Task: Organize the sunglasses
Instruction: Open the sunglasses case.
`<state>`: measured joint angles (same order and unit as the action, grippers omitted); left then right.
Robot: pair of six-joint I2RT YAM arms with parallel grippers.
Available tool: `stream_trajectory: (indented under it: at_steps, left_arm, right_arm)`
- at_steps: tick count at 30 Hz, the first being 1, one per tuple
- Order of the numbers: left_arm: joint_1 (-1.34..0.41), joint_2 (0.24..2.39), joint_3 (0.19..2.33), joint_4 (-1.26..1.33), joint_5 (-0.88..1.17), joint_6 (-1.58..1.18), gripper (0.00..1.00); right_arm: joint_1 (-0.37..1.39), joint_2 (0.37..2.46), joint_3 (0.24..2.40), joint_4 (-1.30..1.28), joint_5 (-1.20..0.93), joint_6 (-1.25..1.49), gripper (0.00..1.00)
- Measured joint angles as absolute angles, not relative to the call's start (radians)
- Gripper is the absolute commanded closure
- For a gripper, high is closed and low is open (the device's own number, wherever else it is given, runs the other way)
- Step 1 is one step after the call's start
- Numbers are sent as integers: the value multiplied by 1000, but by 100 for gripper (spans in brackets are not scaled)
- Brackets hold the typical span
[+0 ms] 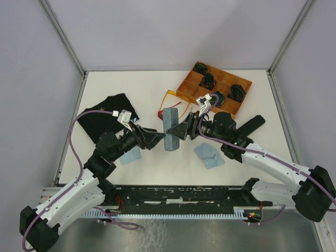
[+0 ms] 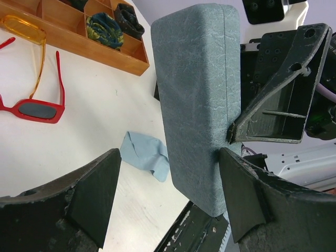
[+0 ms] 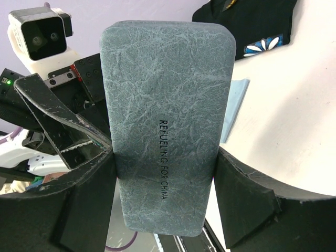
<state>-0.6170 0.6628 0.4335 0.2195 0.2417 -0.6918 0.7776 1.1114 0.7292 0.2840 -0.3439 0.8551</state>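
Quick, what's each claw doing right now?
Left claw: open, straddling the grey-blue case.
Right claw: closed on that case.

I have the glasses case [image 1: 171, 129] mid-table, between left gripper [image 1: 159, 139] and right gripper [image 1: 180, 130].
Sunglasses [image 2: 32, 107] lie just behind it, before the divided tray [image 1: 185, 86] at back right; one cloth [image 1: 209, 155] lies front right.

We see the left arm [image 1: 71, 199] and the right arm [image 1: 273, 164] built alike: white shells between black joints, with a purple cable [image 1: 73, 144] looping along each. A white camera block [image 1: 125, 116] sits at each wrist. The left end effector [image 1: 160, 138] and right end effector [image 1: 179, 129] have black, wedge-shaped fingers [image 2: 94, 194] with scuffed edges.
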Motion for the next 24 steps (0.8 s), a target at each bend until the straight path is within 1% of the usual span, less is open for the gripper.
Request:
stream_trajectory:
  at_steps: [13,24]
  left_arm:
    - [-617,680,435,218,249,-692,16]
    - [-607,682,446,218,266,-692,15]
  right_arm:
    - [776,1111,748,223,-329,828,100]
    - [777,1130,752,257,-337,841,100]
